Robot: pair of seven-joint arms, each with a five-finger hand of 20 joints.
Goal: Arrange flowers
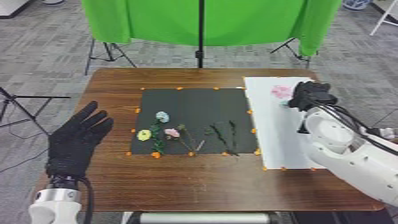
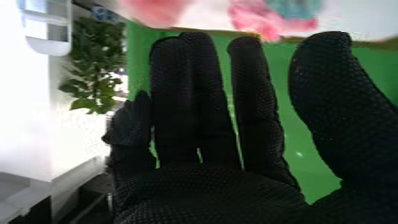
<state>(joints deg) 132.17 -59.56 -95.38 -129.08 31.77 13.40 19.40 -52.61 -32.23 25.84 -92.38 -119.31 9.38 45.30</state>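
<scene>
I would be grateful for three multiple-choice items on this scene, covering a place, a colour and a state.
1. Where does the yellow flower lie?
A) On the white sheet
B) On the dark mat
C) On the floor

2. What colour is the cloth beyond the table?
A) Green
B) Red
C) White

3. How are the fingers of the left hand?
A) Curled into a fist
B) Curled round a stem
C) Straight, holding nothing

1: B, the flower lies near the left edge of the mat.
2: A, the hanging cloth is bright green.
3: C, the fingers extend forward with nothing in them.
</scene>
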